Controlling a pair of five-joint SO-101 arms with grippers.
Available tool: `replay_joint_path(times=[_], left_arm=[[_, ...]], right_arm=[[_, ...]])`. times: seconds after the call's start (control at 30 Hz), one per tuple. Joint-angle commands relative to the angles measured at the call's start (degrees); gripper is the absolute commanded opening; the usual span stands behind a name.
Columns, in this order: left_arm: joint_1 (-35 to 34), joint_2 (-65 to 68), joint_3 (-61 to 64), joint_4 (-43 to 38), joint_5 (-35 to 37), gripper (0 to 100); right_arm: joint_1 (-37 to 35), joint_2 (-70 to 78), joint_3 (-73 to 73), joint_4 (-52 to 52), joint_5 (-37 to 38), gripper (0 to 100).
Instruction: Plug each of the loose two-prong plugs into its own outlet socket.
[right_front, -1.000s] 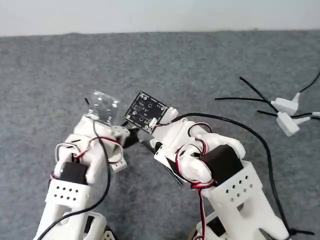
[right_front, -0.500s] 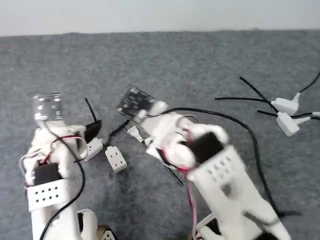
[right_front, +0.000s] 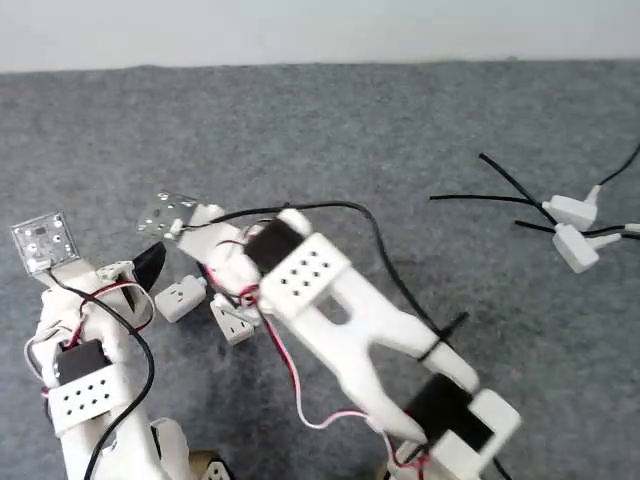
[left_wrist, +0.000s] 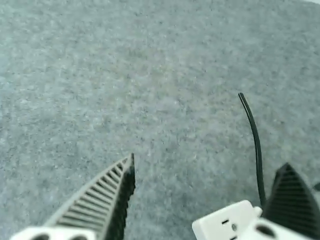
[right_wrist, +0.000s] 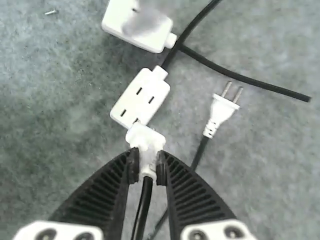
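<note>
My right gripper (right_wrist: 146, 155) is shut on a white two-prong plug (right_wrist: 145, 142). The plug's front is in the air above the end of a white outlet socket (right_wrist: 140, 97); its prongs are hidden. A second socket (right_wrist: 137, 25) lies just beyond, and a loose plug (right_wrist: 222, 107) on a black cord lies beside them. From above, the right arm covers part of one socket. My left gripper (left_wrist: 208, 162) is open over bare carpet, with one socket (left_wrist: 227, 225) in view between the fingers.
Grey carpet covers the table. Two more white plugs (right_front: 572, 212) (right_front: 575, 248) with black cords lie at the far right. A black cable (left_wrist: 255, 145) runs past the left gripper. The right arm's own black cable (right_front: 400, 285) trails over the middle.
The left arm has swung away to the left and let the socket lie. The right arm has swept left across the table, bringing its plug up to a socket.
</note>
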Motion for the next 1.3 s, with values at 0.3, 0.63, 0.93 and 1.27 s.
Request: replay_joint_path(times=[0.3, 0.63, 0.93, 1.27], left_arm=[[-0.3, -0.8, 1.0, -4.8, 0.7, 41], [-0.3, -0.6, 1.2, -5.1, 0.7, 41], [-0.3, -0.4, 1.2, -5.1, 0.7, 41], [-0.3, -0.4, 1.2, -5.2, 0.6, 41]], right_arm=[[-4.4, 2.9, -5.2, -0.9, -2.4, 0.9], [-4.0, 3.1, -4.1, -0.1, -3.1, 0.9], [-2.1, 2.6, -0.9, -2.2, -3.1, 0.9], [-2.2, 3.1, -0.7, -1.8, -3.1, 0.9]])
